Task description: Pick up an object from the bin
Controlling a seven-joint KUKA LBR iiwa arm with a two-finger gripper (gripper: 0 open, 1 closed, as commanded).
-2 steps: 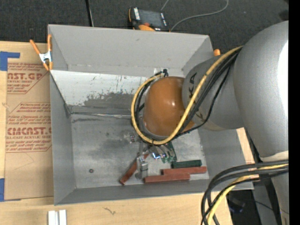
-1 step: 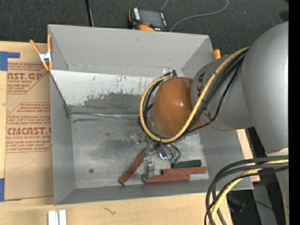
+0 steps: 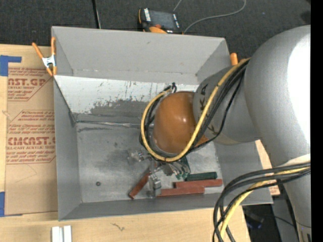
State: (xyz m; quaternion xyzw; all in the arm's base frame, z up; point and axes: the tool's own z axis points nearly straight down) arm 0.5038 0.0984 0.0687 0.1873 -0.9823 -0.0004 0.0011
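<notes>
Low near the front of the bin [image 3: 101, 160], the gripper [image 3: 153, 181] hangs over a short red-brown stick [image 3: 138, 188]; its claw's state cannot be told. The stick looks light and stiff, probably wooden, best pinched across its narrow middle

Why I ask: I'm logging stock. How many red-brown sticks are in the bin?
3. One stick lies tilted at the bin's front, left of the gripper; the other two sticks lie flat to its right, beside a green bar. More may hide under the arm.
</notes>
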